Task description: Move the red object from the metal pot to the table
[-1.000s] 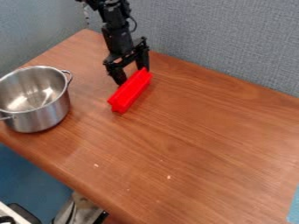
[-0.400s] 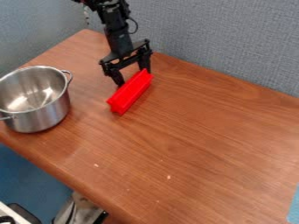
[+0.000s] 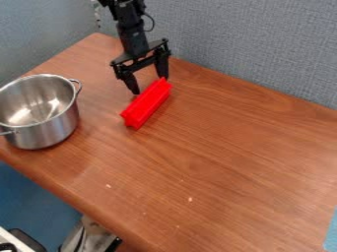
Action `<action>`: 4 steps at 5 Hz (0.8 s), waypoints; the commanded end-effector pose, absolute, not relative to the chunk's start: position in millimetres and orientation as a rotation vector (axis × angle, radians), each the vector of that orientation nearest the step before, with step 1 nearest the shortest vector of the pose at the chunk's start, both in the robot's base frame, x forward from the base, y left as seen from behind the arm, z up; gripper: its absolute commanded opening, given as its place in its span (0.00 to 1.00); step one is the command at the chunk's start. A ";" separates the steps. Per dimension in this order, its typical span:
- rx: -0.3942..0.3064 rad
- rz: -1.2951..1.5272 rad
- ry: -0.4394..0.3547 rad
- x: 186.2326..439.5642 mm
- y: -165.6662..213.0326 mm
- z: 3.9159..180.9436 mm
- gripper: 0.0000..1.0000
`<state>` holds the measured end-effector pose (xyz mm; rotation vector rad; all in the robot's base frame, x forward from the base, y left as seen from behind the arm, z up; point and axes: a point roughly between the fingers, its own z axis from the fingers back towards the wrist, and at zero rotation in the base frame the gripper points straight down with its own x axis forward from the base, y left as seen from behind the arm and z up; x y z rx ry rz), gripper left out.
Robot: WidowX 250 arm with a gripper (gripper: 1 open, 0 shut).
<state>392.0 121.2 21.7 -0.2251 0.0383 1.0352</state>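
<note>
Red object (image 3: 146, 103) lies on the table (image 3: 224, 157) just below the wide-open, empty pincer (image 3: 141, 81), whose fingertip could nudge it on lifting.

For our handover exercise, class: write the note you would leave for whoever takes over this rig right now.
Hand: open, empty, pointing down just over the far end of the red bar.
Red bar: lying flat on the table, right of the pot, well apart from it.
Pot: empty as far as can be seen.
Done: bar is out of the pot and released on the table.
Left: lift the hand clear.
</note>
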 end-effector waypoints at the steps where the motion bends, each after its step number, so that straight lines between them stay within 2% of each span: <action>1: -0.247 1.035 -0.051 395.4 115.7 71.1 1.00; 2: -0.251 1.044 -0.042 392.1 107.6 80.6 1.00; 4: -0.159 0.931 0.006 400.9 88.4 88.1 1.00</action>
